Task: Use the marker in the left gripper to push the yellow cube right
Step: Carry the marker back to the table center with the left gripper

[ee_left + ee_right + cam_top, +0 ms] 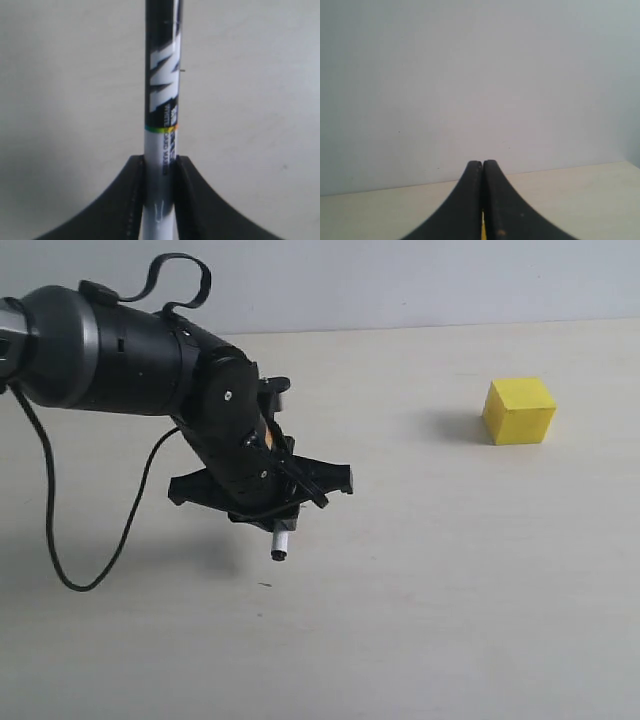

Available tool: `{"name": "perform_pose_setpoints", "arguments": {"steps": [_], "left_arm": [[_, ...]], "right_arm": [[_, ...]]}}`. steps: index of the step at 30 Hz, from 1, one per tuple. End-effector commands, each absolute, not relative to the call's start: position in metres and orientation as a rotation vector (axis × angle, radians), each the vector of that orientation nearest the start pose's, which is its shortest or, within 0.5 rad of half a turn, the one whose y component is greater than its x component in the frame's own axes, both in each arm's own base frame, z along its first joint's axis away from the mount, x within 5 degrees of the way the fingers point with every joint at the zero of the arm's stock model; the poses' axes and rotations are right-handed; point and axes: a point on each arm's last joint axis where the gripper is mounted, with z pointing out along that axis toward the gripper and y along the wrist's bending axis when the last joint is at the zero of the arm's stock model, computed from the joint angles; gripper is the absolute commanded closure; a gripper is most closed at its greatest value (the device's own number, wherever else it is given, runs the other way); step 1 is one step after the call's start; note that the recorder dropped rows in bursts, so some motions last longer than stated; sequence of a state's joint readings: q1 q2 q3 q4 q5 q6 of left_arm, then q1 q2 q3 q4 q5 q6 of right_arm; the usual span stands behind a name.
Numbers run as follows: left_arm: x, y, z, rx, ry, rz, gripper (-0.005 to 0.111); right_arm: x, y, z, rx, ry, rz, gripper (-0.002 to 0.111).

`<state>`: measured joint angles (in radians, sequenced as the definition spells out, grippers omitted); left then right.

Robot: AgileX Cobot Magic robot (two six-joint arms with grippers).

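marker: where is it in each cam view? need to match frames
Exterior: left of centre, tip of the marker sticking down out of the left gripper.
Left wrist: runs through the picture's middle, clamped between the fingers.
Right wrist: not in it.
Shared landmark: the beige table.

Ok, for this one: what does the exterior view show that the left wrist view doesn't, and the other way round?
Only the exterior view: the yellow cube, standing on its own well to the right of the marker, and the grey-and-black arm.

Only the left wrist view: the marker's black-and-white label with a thin coloured band, and the left claw with its fingers pressed on both sides of the white barrel.

Both: the marker held in the left claw, over the pale table.
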<state>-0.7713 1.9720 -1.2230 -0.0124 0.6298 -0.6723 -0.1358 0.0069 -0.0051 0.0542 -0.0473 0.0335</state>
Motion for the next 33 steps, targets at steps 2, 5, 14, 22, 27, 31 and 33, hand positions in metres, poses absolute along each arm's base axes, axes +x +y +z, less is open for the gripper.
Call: {"name": "perform_pose_setpoints", "arguments": {"steps": [2, 5, 14, 22, 27, 31, 33], "left_arm": [[0.290, -0.285, 0.136, 0.111, 2.924, -0.339, 0.107], [0.296, -0.290, 0.132, 0.118, 2.959, -0.306, 0.107], [0.302, -0.284, 0.125, 0.066, 3.027, -0.239, 0.107], [0.298, -0.285, 0.111, 0.006, 3.098, -0.242, 0.107], [0.298, -0.285, 0.111, 0.006, 3.098, -0.242, 0.100], [0.298, -0.285, 0.113, 0.014, 3.095, -0.246, 0.069], [0.298, -0.285, 0.117, 0.028, 3.085, -0.256, 0.059]], "right_arm": [[0.055, -0.008, 0.218, 0.159, 1.427, -0.050, 0.108], [0.055, -0.008, 0.218, 0.159, 1.427, -0.050, 0.108], [0.055, -0.008, 0.218, 0.160, 1.427, -0.048, 0.108], [0.055, -0.008, 0.218, 0.159, 1.427, -0.050, 0.108], [0.055, -0.008, 0.218, 0.159, 1.427, -0.050, 0.108], [0.055, -0.008, 0.218, 0.157, 1.427, -0.052, 0.108], [0.055, -0.008, 0.218, 0.161, 1.427, -0.048, 0.108]]}}
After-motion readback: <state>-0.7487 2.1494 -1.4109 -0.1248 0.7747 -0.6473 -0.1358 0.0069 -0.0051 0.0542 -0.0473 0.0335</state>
